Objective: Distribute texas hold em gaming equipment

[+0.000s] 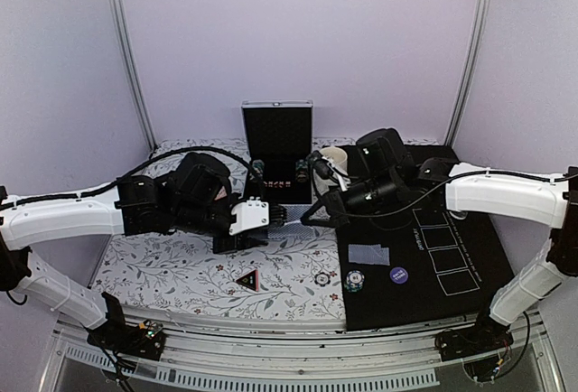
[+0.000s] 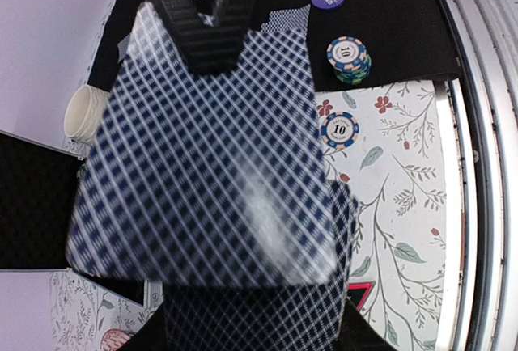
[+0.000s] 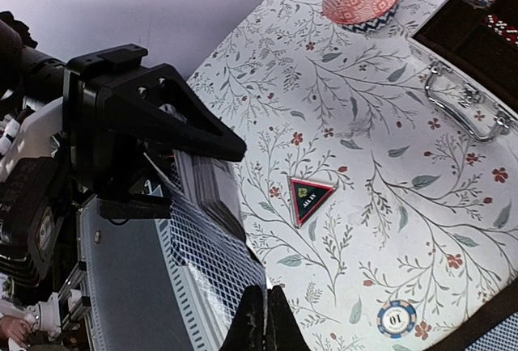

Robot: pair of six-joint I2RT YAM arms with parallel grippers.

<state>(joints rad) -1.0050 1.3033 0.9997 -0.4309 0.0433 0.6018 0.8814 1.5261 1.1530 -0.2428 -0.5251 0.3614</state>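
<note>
Blue-checked top card (image 3: 210, 258) pinched by closed right hand (image 3: 257, 323); left hand (image 1: 264, 215) clamps deck (image 3: 210, 193). Slide card flat toward 3 o'clock mat (image 1: 388, 306), deck steady, lifting only one.

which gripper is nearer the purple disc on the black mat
Right. The right gripper, shut on a card, is beyond and left of the purple disc; the left gripper, holding the deck, sits farther left.

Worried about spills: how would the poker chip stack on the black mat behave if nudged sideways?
The chip stack is several loose chips, so a high push would probably shear or topple it. The black mat looks cloth-like, so the bottom chip may drag rather than slide. Freed chips could roll.
</note>
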